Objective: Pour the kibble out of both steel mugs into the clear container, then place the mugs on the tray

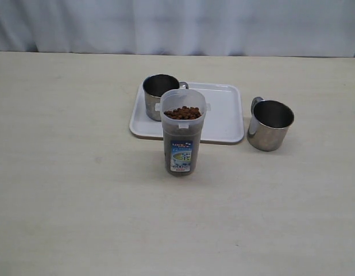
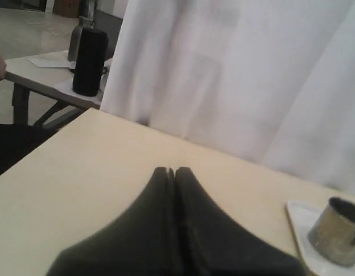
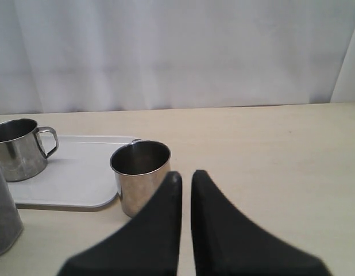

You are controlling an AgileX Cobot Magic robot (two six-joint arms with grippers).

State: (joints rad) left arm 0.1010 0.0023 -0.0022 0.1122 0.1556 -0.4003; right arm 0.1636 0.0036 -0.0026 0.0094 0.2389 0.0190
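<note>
Pale cream tabletop [image 1: 80,201], smooth and matte, fills most of the exterior view, with a white pleated curtain [image 1: 177,23] hanging along its far edge. At the far centre lies a flat white rectangular plastic tray [image 1: 223,109] with a low rim. A shiny stainless-steel mug with a loop handle [image 1: 153,98] stands upright on the tray's left part. Just in front of the tray stands a tall, narrow clear plastic container [image 1: 182,144] with a blue-white label, packed nearly to the rim with small round brown kibble [image 1: 182,112].

A second, matching steel mug [image 1: 269,125] stands upright on the bare table just beside the tray's right edge, not on it. Its mouth faces up and it looks empty, so I judge the pouring not yet done and this mug left to place.

This loose mug is on my right arm's side. My right wrist camera shows it close ahead of my right gripper [image 3: 186,175], whose dark fingers are closed to a thin slit with nothing between them. The handle points away from the gripper, toward the tray's far corner, so I would have to open first and take the body or rim.

My left gripper [image 2: 170,170] has its fingers pressed together, empty, well off to the left. Beyond the curtain's edge, its camera catches another table with a dark cylinder [image 2: 88,60].
</note>
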